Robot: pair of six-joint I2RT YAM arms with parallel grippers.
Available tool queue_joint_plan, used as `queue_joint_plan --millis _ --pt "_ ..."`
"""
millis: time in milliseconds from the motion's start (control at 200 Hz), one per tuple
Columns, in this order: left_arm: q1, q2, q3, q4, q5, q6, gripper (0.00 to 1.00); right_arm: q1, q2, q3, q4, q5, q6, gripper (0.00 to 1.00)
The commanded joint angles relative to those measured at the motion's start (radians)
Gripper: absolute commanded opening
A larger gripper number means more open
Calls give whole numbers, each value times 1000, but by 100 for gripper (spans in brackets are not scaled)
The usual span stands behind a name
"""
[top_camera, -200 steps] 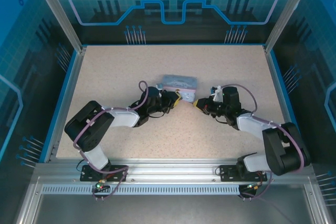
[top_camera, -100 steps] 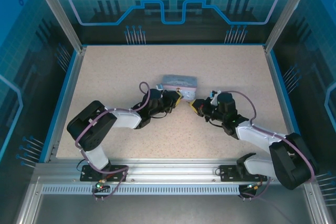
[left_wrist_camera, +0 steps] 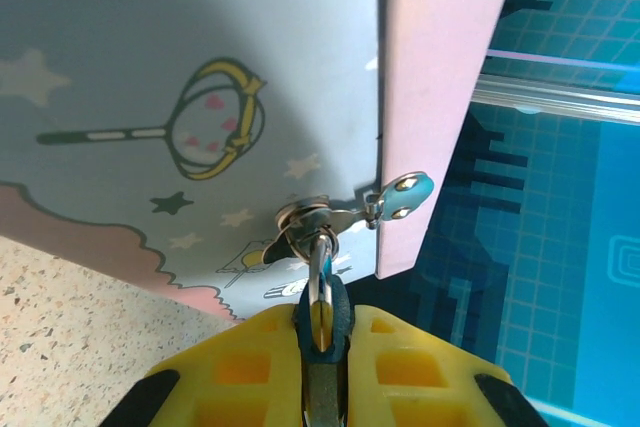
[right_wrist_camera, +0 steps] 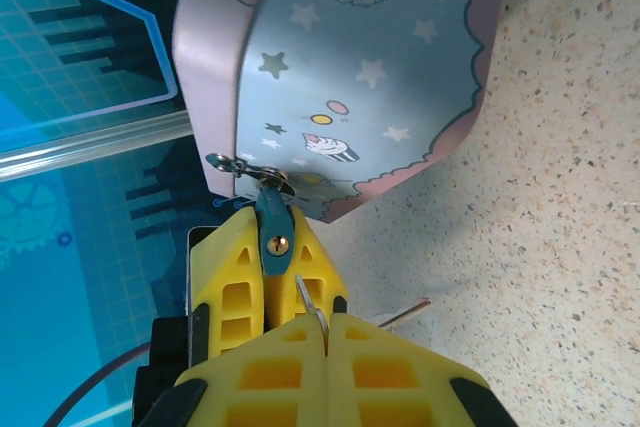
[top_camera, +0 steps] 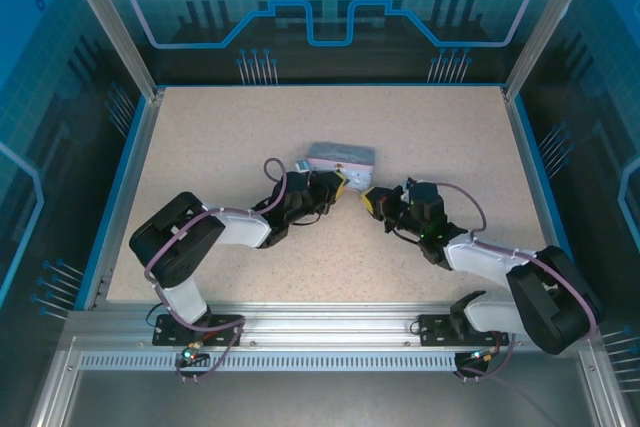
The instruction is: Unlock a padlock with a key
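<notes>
The padlock (right_wrist_camera: 272, 237) hangs from the latch on the tin (top_camera: 340, 155), about 5 o'clock from the tin's middle seen from overhead. Your left gripper (left_wrist_camera: 320, 335) is closed tight on its body. The right gripper (right_wrist_camera: 320, 332) is clamped on the key (right_wrist_camera: 306, 299), with the tip just off the brassy keyhole toward 5 o'clock in the right wrist view. Push in misaligned and the blade may skid off, twist the lock in its grip, or shove the tin across the bench (right_wrist_camera: 560, 197).
</notes>
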Motion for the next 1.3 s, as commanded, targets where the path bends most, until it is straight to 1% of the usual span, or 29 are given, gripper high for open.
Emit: queue_joint_plan --millis 0,250,1296 --pt "-9 7 -11 85 -24 -17 0 24 29 23 54 28 30 0" --pt "-12 6 -13 89 -25 -16 0 44 65 56 73 30 27 0" --pt "-12 11 -15 88 -24 -15 0 44 123 89 98 17 21 0"
